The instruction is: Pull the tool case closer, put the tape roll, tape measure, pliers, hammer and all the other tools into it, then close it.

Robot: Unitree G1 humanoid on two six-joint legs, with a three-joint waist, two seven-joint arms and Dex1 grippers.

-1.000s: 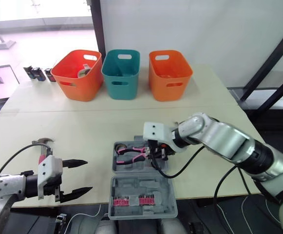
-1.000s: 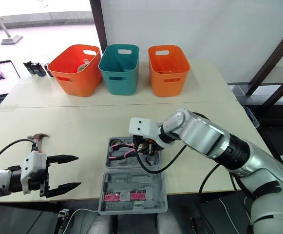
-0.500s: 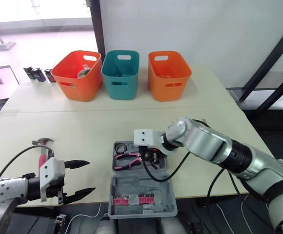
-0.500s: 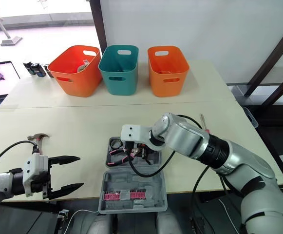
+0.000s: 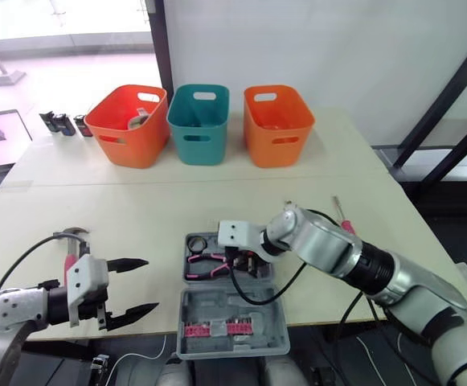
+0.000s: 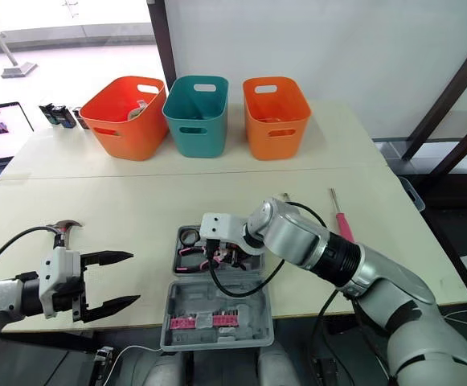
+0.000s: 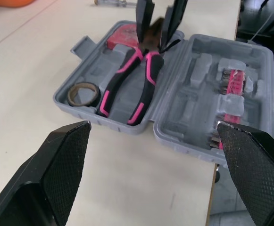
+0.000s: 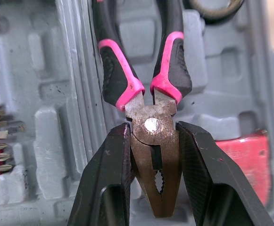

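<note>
Right now the right gripper point(image 8: 153, 126) is clamped on the metal head of the pink-and-black-handled pliers point(image 8: 113, 61), low over the tray half of the open grey plastic tool case point(image 7: 193, 101), which sits at 6 o'clock on the cream surface point(image 5: 137, 209). The main risk looks like a skewed drop. One handle seems to lie close to the hinge ridge, so letting go here could leave the pliers out of their moulded slot and stop the lid shutting. The jaws also hang just above the red tape measure point(image 8: 243, 160), and a tilt could wedge the head on it. The black tape roll point(image 7: 71, 96) at the tray's 9 o'clock end looks safe. The lid half appears to overhang the near edge, so any downward shove may tip the case. The left gripper point(image 5: 149, 283) is spread wide and empty at 8 o'clock. The pink-handled hammer point(image 5: 74, 235) lies just behind it, and the pink-handled screwdriver point(image 6: 342, 221) at 4 o'clock is not yet packed.
</note>
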